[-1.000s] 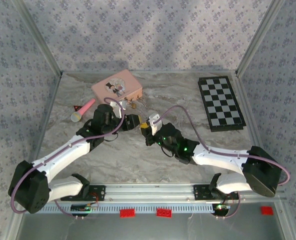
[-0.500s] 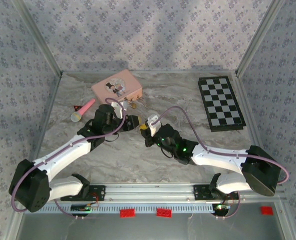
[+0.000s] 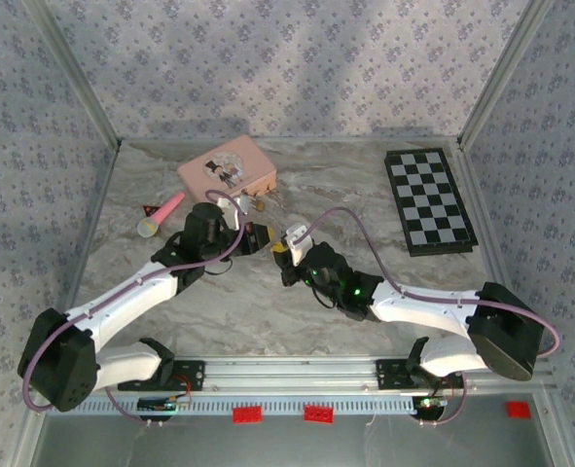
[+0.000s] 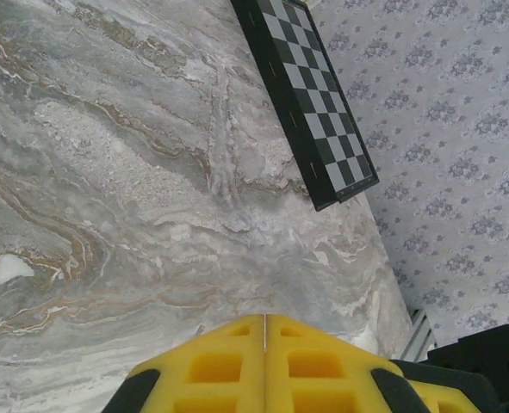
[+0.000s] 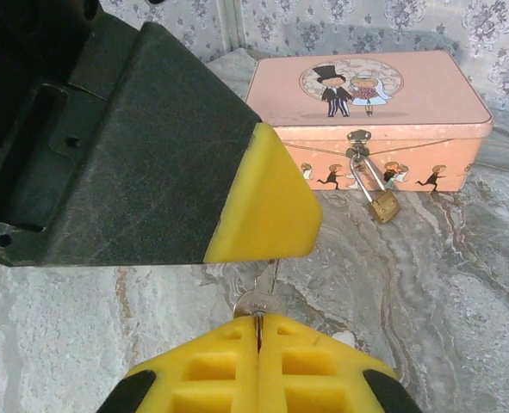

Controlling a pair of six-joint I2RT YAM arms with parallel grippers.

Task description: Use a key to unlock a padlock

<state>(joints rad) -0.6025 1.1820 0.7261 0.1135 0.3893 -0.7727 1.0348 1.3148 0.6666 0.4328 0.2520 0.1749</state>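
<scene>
The marble-patterned desk [image 3: 258,311] is lying inside an enclosure of grey floral-print walls [image 3: 268,68]. Both arms are reaching in from the near edge and meeting near the desk's middle: the left arm [image 3: 122,297] is stretching toward the far right, and the right arm [image 3: 423,306] is stretching toward the far left. A folding chessboard [image 3: 429,201] is resting flat at the far right, well apart from everything else. A pink box [image 3: 227,168] with a cartoon bride and groom on its lid is sitting at the far left of centre, and a pink toy microphone [image 3: 161,214] is lying to its near left.

The left tool [image 3: 261,236] is hovering just near of the box, with the right tool [image 3: 283,255] just beside it on the near right. In the left wrist view, the left tool's yellow pads [image 4: 228,366] are pressing together along a thin seam, with nothing visible between them. In the right wrist view, the right tool [image 5: 258,331] is clamping the key [image 5: 256,302] by its head, the blade pointing away toward the box and passing just under the left tool's yellow tip; I cannot tell if they are touching.

The padlock [image 5: 383,206] is hanging by its shackle from the hasp on the box's near face, its brass body tilting against the desk to the right of the key.
</scene>
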